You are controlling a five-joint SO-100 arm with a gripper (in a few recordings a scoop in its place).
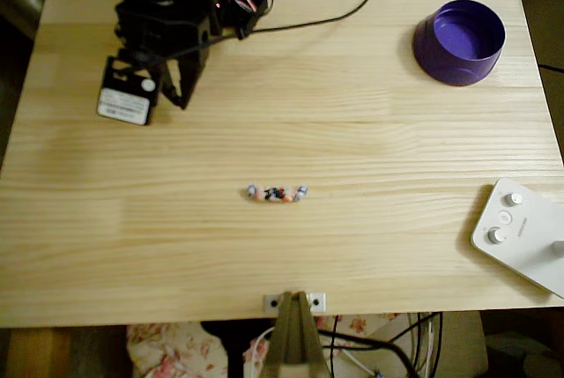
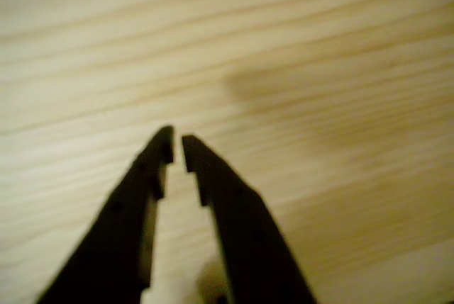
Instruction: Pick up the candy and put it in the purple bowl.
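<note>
Candy [image 1: 277, 193] mid-frame: prob. light, crinkly, slippery wrapper; pinch across middle. Gripper [image 2: 176, 145] nearly closed, empty, upper left in overhead view.

The arm [image 1: 181, 8] is matte black and blocky, with pink and white wires looping at its far right side, a white-labelled servo [image 1: 125, 103] at its left (print unreadable), and two tapered black fingers [image 2: 145, 183].
</note>
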